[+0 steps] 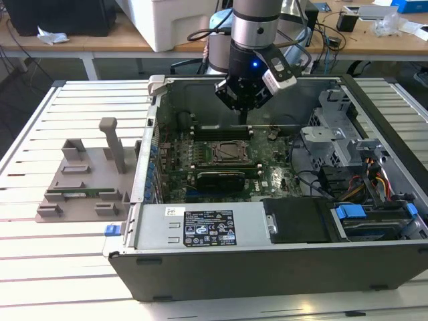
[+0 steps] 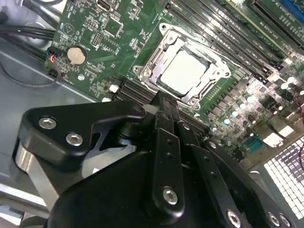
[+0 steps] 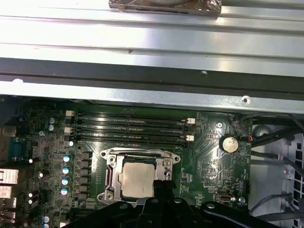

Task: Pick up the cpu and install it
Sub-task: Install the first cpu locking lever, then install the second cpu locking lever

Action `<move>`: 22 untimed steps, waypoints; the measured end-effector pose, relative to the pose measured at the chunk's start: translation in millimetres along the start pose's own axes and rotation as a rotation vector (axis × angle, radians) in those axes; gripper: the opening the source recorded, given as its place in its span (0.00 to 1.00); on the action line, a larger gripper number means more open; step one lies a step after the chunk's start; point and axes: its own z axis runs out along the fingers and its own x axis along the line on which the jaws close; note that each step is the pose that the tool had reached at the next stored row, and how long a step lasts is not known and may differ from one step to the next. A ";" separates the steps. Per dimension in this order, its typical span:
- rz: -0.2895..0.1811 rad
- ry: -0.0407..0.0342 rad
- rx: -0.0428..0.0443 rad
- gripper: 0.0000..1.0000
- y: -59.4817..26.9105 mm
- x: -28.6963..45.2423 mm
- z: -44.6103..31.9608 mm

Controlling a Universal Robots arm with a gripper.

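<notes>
The cpu (image 2: 185,71) is a flat square chip with a pale silver top, lying inside the metal-framed socket (image 2: 151,71) on the green motherboard. In the first wrist view the cpu (image 3: 137,179) sits level in the same socket frame. My gripper (image 1: 243,118) hangs inside the open computer case, a little above the board and just behind the socket (image 1: 231,152). Its black fingers (image 2: 164,118) are pressed together with nothing between them, their tips beside the socket's edge. My gripper (image 3: 161,186) does not touch the chip.
The case's walls (image 1: 154,127) surround the work area. Black memory slots (image 3: 133,128) run alongside the socket, with a coin battery (image 3: 230,143) and cables nearby. A drive cage (image 1: 334,134) stands at the exterior view's right. A grey parts fixture (image 1: 80,180) lies outside the case.
</notes>
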 end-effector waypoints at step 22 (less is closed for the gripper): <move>0.001 0.0014 0.0268 0.11 -14.6 0.7 -0.4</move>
